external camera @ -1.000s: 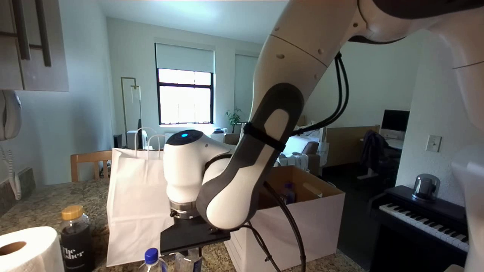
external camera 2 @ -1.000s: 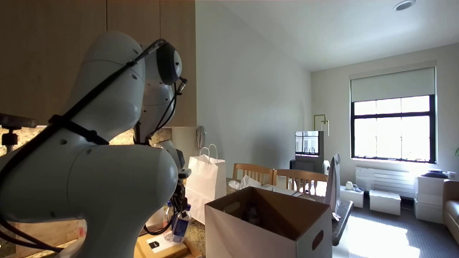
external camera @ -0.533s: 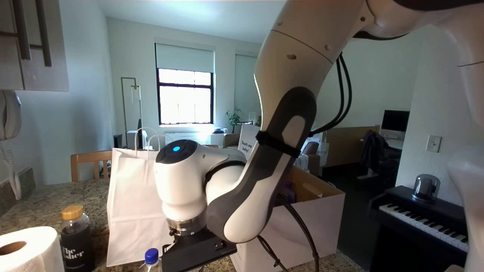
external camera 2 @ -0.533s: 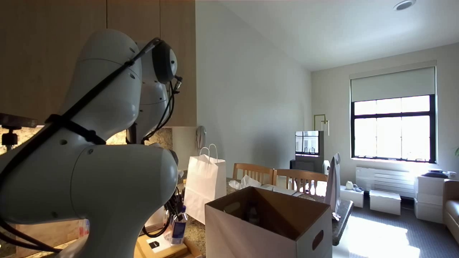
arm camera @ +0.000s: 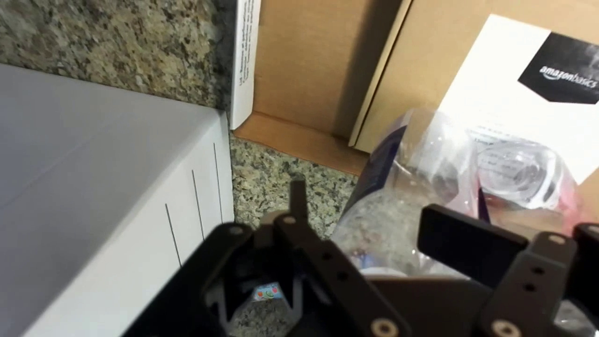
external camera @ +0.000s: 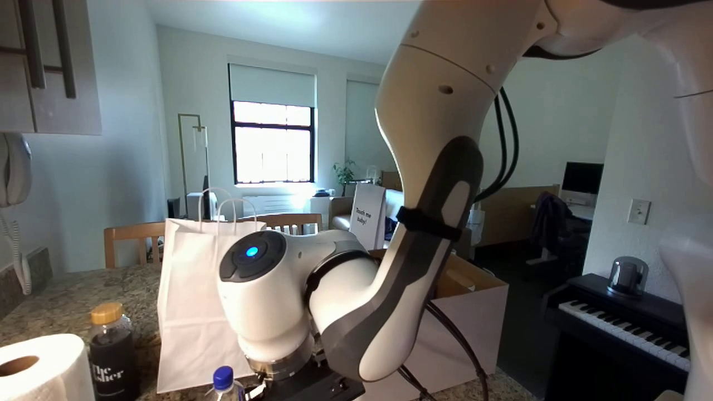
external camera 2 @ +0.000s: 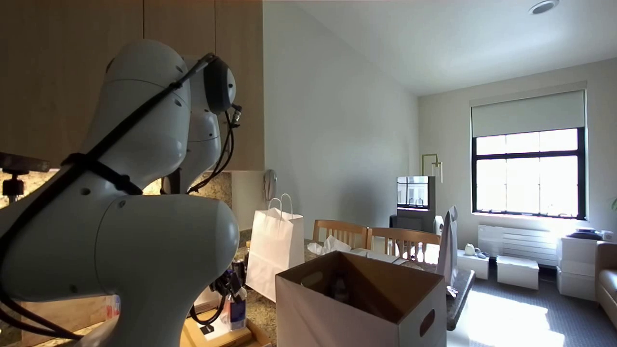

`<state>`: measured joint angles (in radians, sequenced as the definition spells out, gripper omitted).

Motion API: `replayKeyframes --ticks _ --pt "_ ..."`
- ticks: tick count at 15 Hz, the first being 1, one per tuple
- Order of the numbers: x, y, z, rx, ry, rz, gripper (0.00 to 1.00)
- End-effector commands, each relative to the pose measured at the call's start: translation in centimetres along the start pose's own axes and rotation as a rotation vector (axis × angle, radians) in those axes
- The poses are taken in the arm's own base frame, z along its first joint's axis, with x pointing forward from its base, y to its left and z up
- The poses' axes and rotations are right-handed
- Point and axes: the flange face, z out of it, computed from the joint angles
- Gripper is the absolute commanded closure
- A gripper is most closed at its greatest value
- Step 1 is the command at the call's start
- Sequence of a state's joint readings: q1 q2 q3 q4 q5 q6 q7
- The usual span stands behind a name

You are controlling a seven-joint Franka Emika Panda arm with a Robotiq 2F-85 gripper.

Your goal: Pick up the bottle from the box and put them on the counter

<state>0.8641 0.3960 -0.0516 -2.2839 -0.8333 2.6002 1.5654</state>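
Can make out in an exterior view a dim clear plastic bottle (external camera 2: 340, 290) inside the white, brown-lined cardboard carton (external camera 2: 332, 323); in an exterior view, a blue-capped bottle (external camera: 224, 384) outside it; in the wrist view, jaws partly spread, holding nothing, near a labelled bottle (arm camera: 398, 201), and a narrow strip of speckled-stone worktop (arm camera: 269, 168) between carton and brown cardboard box (arm camera: 309, 70).

Both exterior views: near the arm (external camera 2: 159, 246), roughly level, facing the far window (external camera: 273, 150); shared, low in both frames: white paper bag (external camera 2: 274, 255), box (external camera 2: 332, 320). Wrist view: close, looking steeply down at counter (arm camera: 140, 47).
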Motion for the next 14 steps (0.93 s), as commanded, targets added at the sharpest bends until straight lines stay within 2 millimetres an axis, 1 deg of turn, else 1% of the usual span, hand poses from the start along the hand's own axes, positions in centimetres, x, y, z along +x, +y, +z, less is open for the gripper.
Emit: replayKeyframes --ticks 1,3,6,9,13,14 --pt "-2.2 -0.4 -1.1 -0.003 0.026 -0.017 0.06" --pt "-2.8 -0.8 -1.3 -0.023 0.035 -0.037 0.0" --pt "-3.3 -1.1 -1.8 -0.041 0.037 -0.044 0.0" --pt "-3.7 -1.0 -2.4 -0.057 0.041 -0.048 0.0" --pt "-4.0 -0.8 -4.0 -0.124 0.045 -0.063 0.0" --pt "-4.2 -0.9 -4.8 -0.142 0.037 -0.067 0.0"
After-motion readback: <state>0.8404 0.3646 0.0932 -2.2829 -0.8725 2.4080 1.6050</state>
